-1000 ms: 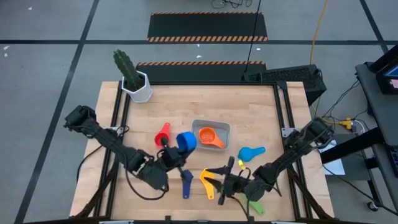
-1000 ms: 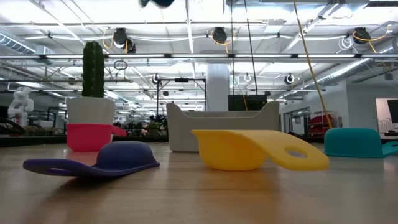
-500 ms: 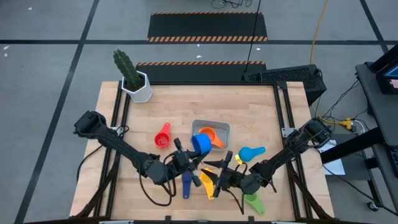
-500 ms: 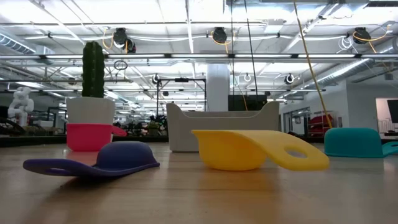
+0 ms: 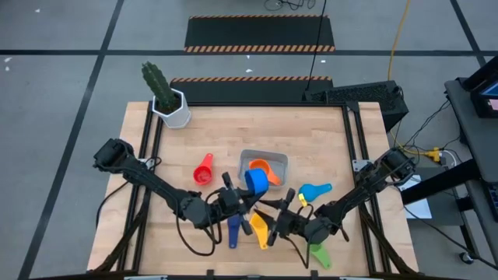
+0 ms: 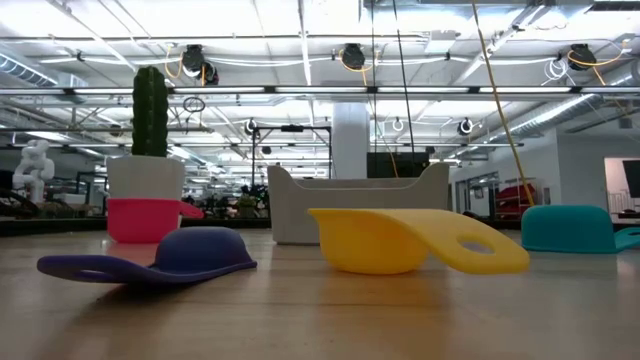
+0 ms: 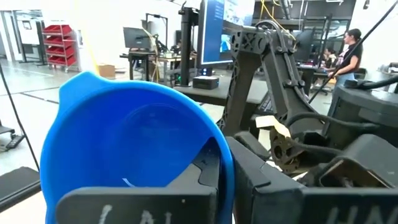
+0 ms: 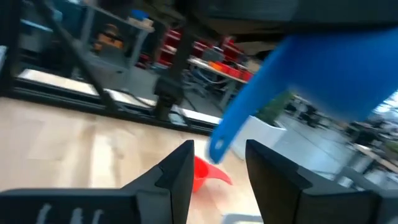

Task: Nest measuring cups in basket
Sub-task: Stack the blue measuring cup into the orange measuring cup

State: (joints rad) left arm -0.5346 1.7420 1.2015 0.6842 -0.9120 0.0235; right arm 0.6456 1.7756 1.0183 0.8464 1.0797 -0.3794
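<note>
L gripper (image 5: pixel 237 196) clamps the blue cup (image 5: pixel 254 180), held up over the basket's (image 5: pixel 278 162) near-left edge; orange cup (image 5: pixel 262 168) lies inside the basket. R gripper (image 5: pixel 282 222), part-open w/ nothing in it, hangs just in front of the basket by the yellow cup (image 5: pixel 260 229) on the bench (image 5: pixel 327 132).

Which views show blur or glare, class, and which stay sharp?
Right wrist view: the blue cup and red cup are smeared, the room behind is soft. Left wrist view: the blue cup fills the near frame, fairly clear. Low view: the yellow cup is sharp, the ceiling lights glare. High view: even light, soft shadows on the table.
</note>
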